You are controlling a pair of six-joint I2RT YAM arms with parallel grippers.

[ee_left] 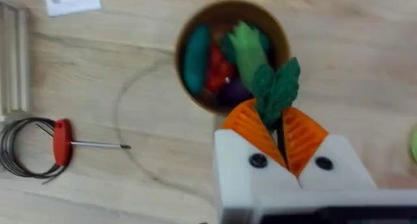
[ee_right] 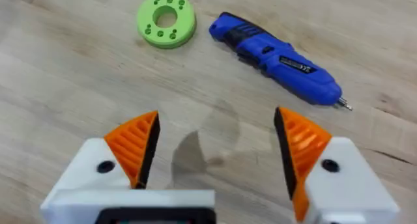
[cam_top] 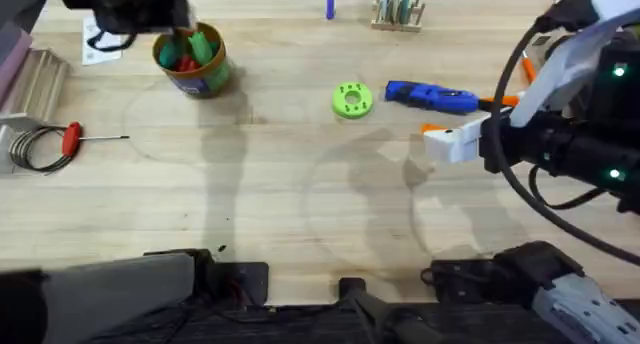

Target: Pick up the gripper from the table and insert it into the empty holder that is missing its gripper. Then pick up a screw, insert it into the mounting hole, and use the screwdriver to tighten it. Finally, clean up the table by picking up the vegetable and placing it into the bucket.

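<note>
Vegetable [ee_left: 277, 88], dark green, is pinched in my left gripper [ee_left: 280, 123] at centre frame, hanging just over the rim of the bucket [ee_left: 190, 87] packed with toy foods. My right gripper [ee_right: 215, 152] hangs spread wide, holding nothing, over bare table [ee_right: 65, 87]; beyond it lie the lime disc [ee_right: 166, 19] and blue screwdriver [ee_right: 277, 58].

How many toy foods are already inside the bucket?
4 show in the bucket: a teal one, a red one, a light green one, a purple one. More may be hidden underneath.

Left hand [ee_left: 281, 129] clamped, right hand [ee_right: 218, 152] agape
</note>
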